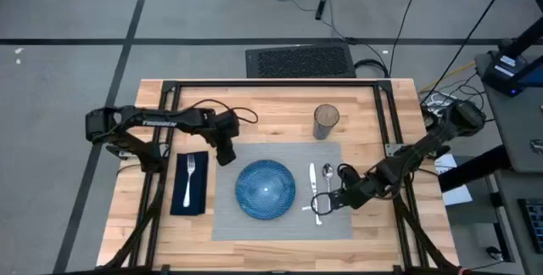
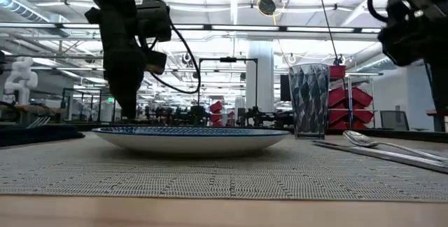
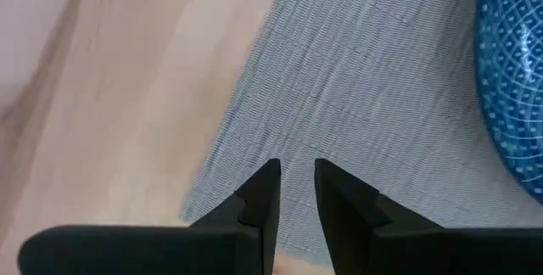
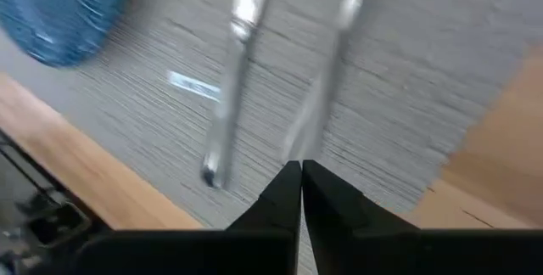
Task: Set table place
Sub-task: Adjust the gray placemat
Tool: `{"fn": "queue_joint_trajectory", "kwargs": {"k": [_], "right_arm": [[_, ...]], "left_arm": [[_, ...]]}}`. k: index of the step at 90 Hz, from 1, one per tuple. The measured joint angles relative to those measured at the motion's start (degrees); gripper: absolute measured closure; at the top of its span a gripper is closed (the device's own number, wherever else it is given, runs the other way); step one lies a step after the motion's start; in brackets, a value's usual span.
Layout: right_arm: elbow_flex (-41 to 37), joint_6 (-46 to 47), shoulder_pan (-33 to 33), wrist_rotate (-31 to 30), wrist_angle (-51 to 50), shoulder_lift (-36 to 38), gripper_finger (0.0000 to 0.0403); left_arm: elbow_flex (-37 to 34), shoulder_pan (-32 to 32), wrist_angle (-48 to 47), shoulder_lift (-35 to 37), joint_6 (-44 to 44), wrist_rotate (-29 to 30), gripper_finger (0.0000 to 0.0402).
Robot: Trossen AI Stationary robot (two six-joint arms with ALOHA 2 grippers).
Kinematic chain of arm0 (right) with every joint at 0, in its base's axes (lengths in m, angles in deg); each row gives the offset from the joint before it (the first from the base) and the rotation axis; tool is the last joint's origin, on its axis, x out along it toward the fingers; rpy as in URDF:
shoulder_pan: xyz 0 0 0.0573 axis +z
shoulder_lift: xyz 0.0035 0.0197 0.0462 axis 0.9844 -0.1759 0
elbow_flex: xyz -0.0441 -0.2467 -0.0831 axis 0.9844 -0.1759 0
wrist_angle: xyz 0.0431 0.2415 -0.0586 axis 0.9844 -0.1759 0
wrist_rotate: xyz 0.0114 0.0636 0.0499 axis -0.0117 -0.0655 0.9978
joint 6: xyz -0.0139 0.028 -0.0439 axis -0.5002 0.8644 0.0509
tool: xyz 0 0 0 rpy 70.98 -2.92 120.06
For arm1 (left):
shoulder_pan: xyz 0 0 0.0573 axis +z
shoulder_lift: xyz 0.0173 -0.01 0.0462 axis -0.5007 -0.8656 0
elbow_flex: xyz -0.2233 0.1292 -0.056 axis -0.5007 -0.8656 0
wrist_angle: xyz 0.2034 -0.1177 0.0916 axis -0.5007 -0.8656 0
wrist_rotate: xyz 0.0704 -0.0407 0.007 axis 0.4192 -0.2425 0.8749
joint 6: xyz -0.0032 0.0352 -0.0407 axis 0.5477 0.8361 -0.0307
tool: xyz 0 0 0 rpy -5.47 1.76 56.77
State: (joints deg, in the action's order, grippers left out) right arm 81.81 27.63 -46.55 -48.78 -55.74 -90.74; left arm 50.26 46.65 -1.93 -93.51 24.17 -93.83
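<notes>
- Desk: I see the light butcher-block wooden desk [image 1: 373, 105] with thin black frame rails, carrying the whole setting.
- Place: the flat light-grey rectangular fabric placemat [image 1: 331, 220] lies at the middle of the desk; its small white tag [image 4: 193, 86] shows in the right wrist view.
- Dish: a round blue patterned plate [image 1: 265, 189] rests on the placemat's middle.
- Cutlery: a silver spoon [image 1: 312, 179] and a silver knife [image 1: 327, 180] lie side by side on the placemat, to the right of the plate.
- Napkin: a dark navy cloth napkin [image 1: 199, 197] lies on the bare wood just left of the placemat, with a silver fork [image 1: 190, 178] on top.
- Glass: a clear ribbed tumbler [image 1: 326, 121] stands upright on the wood just beyond the placemat's far edge.
- Left pincer [image 3: 295, 186]: my left arm holds it above the placemat's far left corner, fingers a narrow gap apart, grasping nothing.
- Right pincer [image 4: 300, 180]: it sits low over the near ends of the knife and spoon, fingers clenched together, with nothing visibly between them.
</notes>
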Motion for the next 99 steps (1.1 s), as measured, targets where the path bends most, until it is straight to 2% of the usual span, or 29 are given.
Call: {"fn": "queue_joint_trajectory", "kwargs": {"k": [22, 56, 87, 99], "right_arm": [[1.5, -2.8, -2.5, -5.3, 0.2, 0.0, 0.0403], [1.5, -11.6, -8.8, -3.0, -1.0, -2.4, 0.0403], [1.5, -19.4, -18.7, -4.9, -0.5, -4.7, 0.0403], [1.5, -24.1, -21.0, -2.2, 2.9, -4.7, 0.0403]], "left_arm": [[0.3, -5.0, 0.6, 0.0, -4.9, -1.1, 0.0341], [0.3, -11.1, 6.8, 0.0, -10.4, -0.6, 0.0341], [0.3, -11.8, 9.7, 0.0, -10.6, 0.4, 0.0341], [0.3, -11.8, 9.7, 0.1, -10.6, 1.1, 0.0341]]}}
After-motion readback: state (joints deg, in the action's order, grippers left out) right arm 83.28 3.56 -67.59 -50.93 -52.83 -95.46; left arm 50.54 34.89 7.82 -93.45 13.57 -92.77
